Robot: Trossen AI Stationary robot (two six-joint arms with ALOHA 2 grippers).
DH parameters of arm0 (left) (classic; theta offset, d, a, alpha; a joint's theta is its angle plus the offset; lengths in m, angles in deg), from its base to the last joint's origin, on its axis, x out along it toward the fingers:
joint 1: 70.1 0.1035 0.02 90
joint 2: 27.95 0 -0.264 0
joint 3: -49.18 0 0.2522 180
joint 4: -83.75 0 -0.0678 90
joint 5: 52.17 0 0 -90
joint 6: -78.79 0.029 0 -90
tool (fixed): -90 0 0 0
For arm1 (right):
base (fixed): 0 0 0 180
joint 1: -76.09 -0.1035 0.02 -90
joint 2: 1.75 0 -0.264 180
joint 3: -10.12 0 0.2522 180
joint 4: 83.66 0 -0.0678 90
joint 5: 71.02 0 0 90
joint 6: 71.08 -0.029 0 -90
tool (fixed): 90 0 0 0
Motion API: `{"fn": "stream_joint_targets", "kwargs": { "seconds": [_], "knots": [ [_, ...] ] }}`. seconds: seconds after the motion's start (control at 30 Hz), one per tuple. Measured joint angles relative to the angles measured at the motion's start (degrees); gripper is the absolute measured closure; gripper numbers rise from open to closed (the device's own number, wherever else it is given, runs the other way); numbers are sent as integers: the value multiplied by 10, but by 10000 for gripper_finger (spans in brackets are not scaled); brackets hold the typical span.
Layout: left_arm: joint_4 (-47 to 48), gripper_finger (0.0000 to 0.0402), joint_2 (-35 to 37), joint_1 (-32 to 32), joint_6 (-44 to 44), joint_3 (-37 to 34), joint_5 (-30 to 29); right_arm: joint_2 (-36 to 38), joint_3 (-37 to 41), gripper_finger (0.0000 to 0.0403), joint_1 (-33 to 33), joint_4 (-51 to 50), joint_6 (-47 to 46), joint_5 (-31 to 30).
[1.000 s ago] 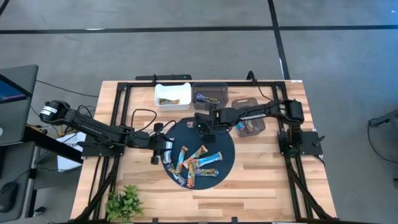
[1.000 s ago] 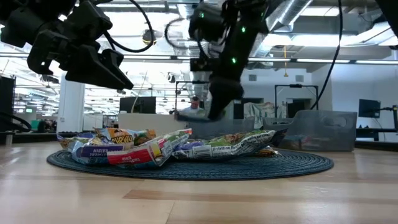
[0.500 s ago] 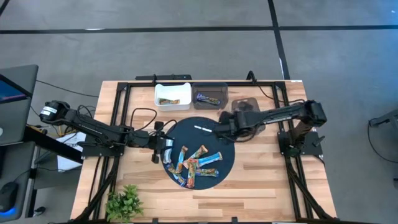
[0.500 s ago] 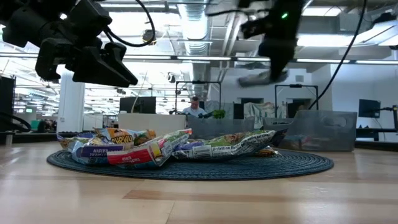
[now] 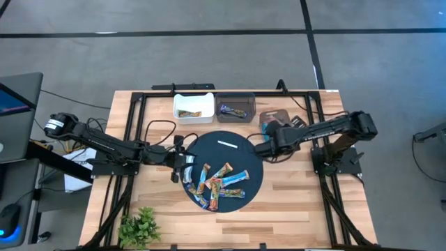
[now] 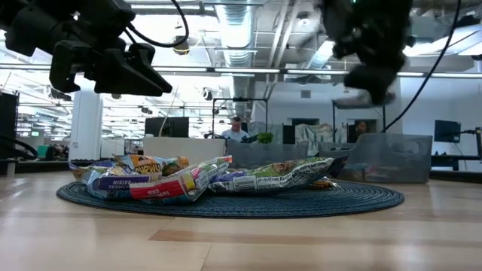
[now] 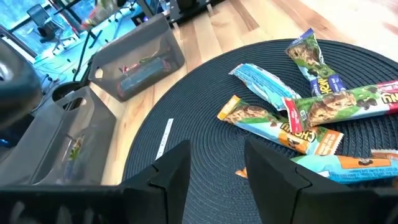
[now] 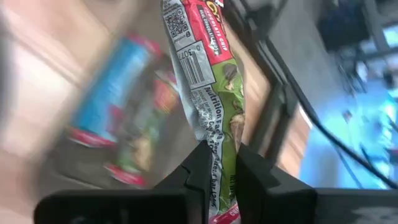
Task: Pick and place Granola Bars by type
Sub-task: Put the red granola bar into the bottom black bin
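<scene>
**Granola bars, foil-wrapped: handling and surroundings**

Item: granola bars (image 5: 219,183), a loose overlapping heap on the near half of the round dark woven mat (image 5: 240,155). Wrappers show blue, orange-red and brown-green. One further bar, the held bar (image 8: 208,87), hangs pinched between the fingers of the right gripper (image 8: 219,171), which sits above the smoky bin (image 5: 279,118) at the mat's right edge.

Handling, as judged: light, thin, crinkly film over a fairly stiff core. Slippery surface; the crimped ends flex and may slide out of a pinch. Best taken across the narrow width near mid-length, as the carried one is held at one end and dangles. Bars lying on top of others should lift first; lower ones may drag neighbours along.

Left gripper (image 7: 214,174): hovers low over the mat's left side, jaws spread, nothing between them, aimed toward the heap.

Other things: a thin white strip (image 5: 227,144) lies alone on the far part of the mat, not a bar. White bin (image 5: 193,107) and dark bin (image 5: 235,106) stand at the far edge, each holding at least one bar. A small green plant (image 5: 141,227) stands at the near left corner, well apart.

Obstructions: the heap's overlap; the black frame rails (image 5: 132,125) beside the bins.
</scene>
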Motion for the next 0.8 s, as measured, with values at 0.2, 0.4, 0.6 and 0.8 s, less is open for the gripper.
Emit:
{"fn": "stream_joint_targets", "kwargs": {
  "seconds": [0.2,0.4,0.6,0.8],
  "knots": [
    [-11,255,0,0,3,0,-3,21,82,357,39,59,6,2],
    [-19,255,0,0,6,0,-9,31,109,356,52,147,67,2],
    [-19,255,0,0,6,0,-12,32,109,352,62,180,86,15],
    [-19,255,0,0,5,0,-12,32,109,320,85,179,87,32]
  ]
}}
